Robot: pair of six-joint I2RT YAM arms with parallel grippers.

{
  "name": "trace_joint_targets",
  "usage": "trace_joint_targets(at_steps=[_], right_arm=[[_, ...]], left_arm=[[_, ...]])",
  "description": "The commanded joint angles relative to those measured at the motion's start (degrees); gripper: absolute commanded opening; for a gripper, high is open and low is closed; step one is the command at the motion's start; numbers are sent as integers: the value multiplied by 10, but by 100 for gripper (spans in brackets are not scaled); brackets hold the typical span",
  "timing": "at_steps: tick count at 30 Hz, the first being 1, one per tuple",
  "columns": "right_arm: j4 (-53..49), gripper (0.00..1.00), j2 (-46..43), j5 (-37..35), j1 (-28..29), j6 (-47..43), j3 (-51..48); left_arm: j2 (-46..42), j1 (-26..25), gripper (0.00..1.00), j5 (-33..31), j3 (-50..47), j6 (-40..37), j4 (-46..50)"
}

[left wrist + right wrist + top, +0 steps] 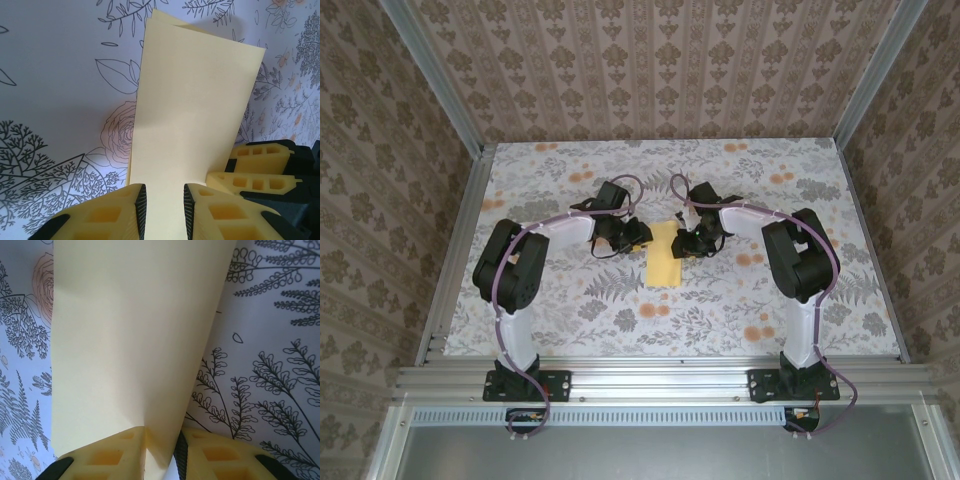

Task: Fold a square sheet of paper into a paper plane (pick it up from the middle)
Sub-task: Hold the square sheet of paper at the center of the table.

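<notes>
The square sheet of paper [663, 255] is pale yellow and lies folded into a rectangle at the table's middle. My left gripper [638, 236] reaches its left edge and my right gripper [685, 240] its right edge. In the left wrist view the sheet [195, 100] runs flat under my left gripper [165, 205], whose jaws stand apart over it. The right gripper's yellow fingers [260, 155] sit at the sheet's right edge. In the right wrist view the sheet [135, 330] rises in a creased fold, and my right gripper [161, 450] is part open around that fold.
The floral tablecloth [570, 300] covers the table, with aluminium rails [460, 240] along its left, right and near edges. Patterned walls [650, 60] close off the back and sides. Both arm elbows [510, 265] stick outward near the table's left and right edges.
</notes>
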State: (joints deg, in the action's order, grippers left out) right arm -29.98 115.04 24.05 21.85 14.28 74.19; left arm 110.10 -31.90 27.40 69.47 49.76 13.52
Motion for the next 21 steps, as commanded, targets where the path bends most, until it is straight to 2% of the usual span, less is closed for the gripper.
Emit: trace_joint_targets(at_steps=[1, 21], right_arm=[[-23, 25, 33, -73, -7, 15, -4], [-33, 27, 46, -81, -7, 32, 2]], left_arm=[[-3, -4, 29, -9, -2, 11, -4], [19, -15, 29, 4, 17, 13, -6]])
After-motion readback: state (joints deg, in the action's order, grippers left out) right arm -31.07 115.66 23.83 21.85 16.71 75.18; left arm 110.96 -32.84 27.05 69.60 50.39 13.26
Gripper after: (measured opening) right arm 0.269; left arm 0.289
